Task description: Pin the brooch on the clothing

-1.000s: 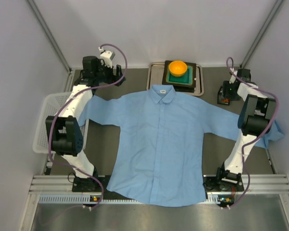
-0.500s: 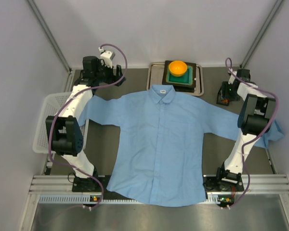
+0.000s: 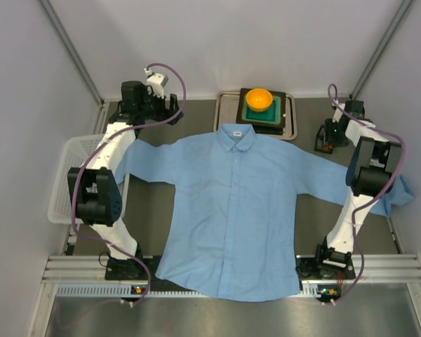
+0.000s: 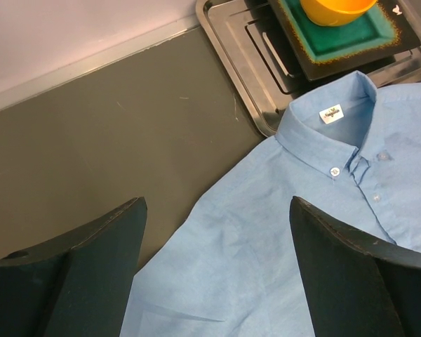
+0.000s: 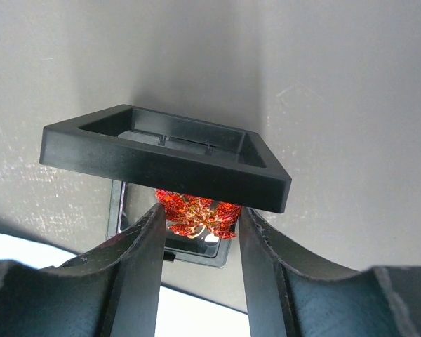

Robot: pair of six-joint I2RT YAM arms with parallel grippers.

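Observation:
The light blue shirt [image 3: 231, 203] lies flat, front up, collar toward the back; its collar and white neck label [image 4: 330, 113] show in the left wrist view. The red-orange leaf-shaped brooch [image 5: 196, 214] sits in a small black box [image 5: 161, 158] at the back right. My right gripper [image 5: 198, 219] has its two fingers pressed against the brooch's sides. In the top view the box shows just left of the right gripper [image 3: 328, 137]. My left gripper [image 4: 217, 210] hangs wide open above the shirt's shoulder, holding nothing, at the back left [image 3: 170, 109].
A metal tray [image 3: 228, 112] behind the collar holds a dark plate, a green dish and an orange bowl [image 3: 259, 99]. A white basket [image 3: 63, 175] stands at the left edge. The shirt's right sleeve [image 3: 403, 189] drapes past the right arm.
The right gripper has closed a little more over the box. The left arm and the shirt have not moved.

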